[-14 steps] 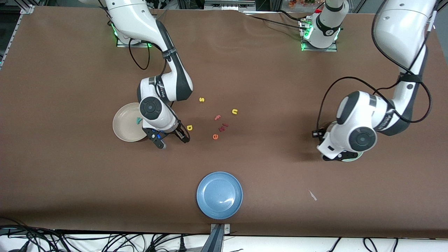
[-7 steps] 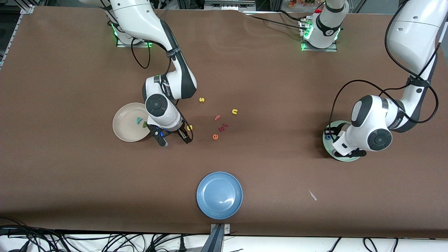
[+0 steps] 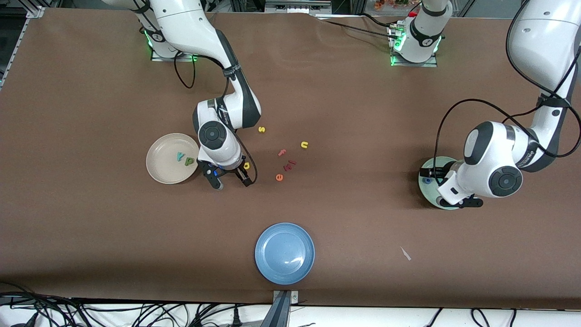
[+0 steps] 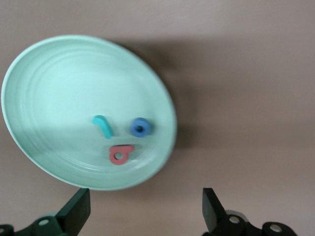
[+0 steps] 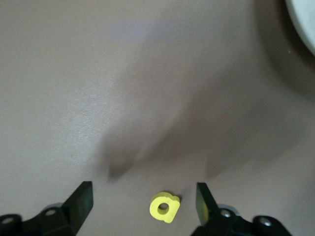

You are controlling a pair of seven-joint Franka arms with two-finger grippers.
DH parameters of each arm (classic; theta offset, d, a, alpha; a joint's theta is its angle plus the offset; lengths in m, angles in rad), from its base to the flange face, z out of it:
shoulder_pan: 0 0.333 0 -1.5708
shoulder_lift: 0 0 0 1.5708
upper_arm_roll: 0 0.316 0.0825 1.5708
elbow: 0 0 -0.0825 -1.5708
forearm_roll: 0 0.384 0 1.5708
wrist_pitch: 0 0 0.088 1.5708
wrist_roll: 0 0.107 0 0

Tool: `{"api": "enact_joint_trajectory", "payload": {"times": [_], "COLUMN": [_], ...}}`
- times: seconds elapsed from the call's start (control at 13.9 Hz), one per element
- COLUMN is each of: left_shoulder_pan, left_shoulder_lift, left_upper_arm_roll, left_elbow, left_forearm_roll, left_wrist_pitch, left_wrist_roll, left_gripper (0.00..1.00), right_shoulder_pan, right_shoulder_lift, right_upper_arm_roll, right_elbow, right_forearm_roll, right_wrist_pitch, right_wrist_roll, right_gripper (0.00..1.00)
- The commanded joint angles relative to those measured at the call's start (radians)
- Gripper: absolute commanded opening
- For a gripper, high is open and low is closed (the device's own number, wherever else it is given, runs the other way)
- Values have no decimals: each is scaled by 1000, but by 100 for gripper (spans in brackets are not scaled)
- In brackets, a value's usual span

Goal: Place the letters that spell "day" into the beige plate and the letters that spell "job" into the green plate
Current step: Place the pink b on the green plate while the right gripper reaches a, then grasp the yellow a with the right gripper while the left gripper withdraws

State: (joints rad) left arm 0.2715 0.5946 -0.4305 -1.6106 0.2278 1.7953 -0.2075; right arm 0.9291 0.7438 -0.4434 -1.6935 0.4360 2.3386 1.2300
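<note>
The right gripper [image 3: 230, 180] hangs low over the table just beside the beige plate [image 3: 159, 171], its fingers [image 5: 81, 199] spread wide with nothing pinched between them. The yellow a [image 5: 164, 207] lies flat on the brown table [image 3: 91, 227] in the gap between those fingers, apart from both of them; in the front view it peeks out at the gripper's edge [image 3: 246, 165]. Two of the "day" letters are already in the beige plate — the teal y [image 3: 180, 156] and the green d [image 3: 189, 161], side by side near the rim that faces the gripper.

The left gripper [image 4: 143, 211] hovers at the edge of the green plate [image 4: 49, 73], toward the left arm's end of the table, its fingers [image 4: 78, 209] likewise wide apart and empty. In that plate lie all three "job" letters: the teal j [image 4: 103, 126], the blue o [image 4: 141, 128] beside it, and the pinkish-red b [image 4: 120, 154] close to both. From the front camera the arm covers most of this plate, so only the blue ring seems to show there.

Loose on the table between the two arms are a yellow s [image 3: 261, 129], a yellow u [image 3: 304, 145], a pink-red f [image 3: 282, 152], an orange e [image 3: 279, 177] and a small reddish piece [image 3: 289, 165] whose shape is hard to read. A blue plate [image 3: 284, 253] sits nearest the front camera.
</note>
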Motion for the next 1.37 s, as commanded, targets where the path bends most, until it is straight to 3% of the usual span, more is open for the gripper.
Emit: {"api": "enact_joint_trajectory", "payload": {"times": [0.0,0.22,0.5,0.58,0.65,0.72,0.79,0.94,1.08,1.3], "left_shoulder_pan": [-5,-5,-17,-17,-17,-17,-31,-82,-174,-179], "left_shoulder_lift": [-55,-56,-82,-110,-131,-143,-171,-209,-252,-303], "left_upper_arm_roll": [-62,-99,-102,-102,-100,-96,-93,-39,95,127], "left_elbow": [76,159,245,245,245,245,244,244,230,186], "left_forearm_roll": [-21,-18,-2,-2,-2,1,10,15,1,-2], "left_wrist_pitch": [-65,-65,-65,-65,-65,-63,-65,-65,-65,-56], "left_wrist_roll": [13,-90,-128,-128,-128,-128,-128,-128,-118,-92], "left_gripper": [100,100,100,100,100,100,100,100,100,100], "right_shoulder_pan": [30,37,37,37,37,36,34,31,28,28], "right_shoulder_lift": [17,32,32,32,32,31,29,22,6,-27], "right_upper_arm_roll": [-1,9,11,9,9,9,8,3,-18,-102], "right_elbow": [-6,-6,-8,-8,-8,-5,-3,3,3,6], "right_forearm_roll": [21,21,21,21,21,20,18,18,13,7], "right_wrist_pitch": [40,60,59,58,54,54,54,50,25,-103], "right_wrist_roll": [49,74,74,69,57,51,49,25,-19,-197], "right_gripper": [89,86,69,59,32,21,16,13,13,13]}}
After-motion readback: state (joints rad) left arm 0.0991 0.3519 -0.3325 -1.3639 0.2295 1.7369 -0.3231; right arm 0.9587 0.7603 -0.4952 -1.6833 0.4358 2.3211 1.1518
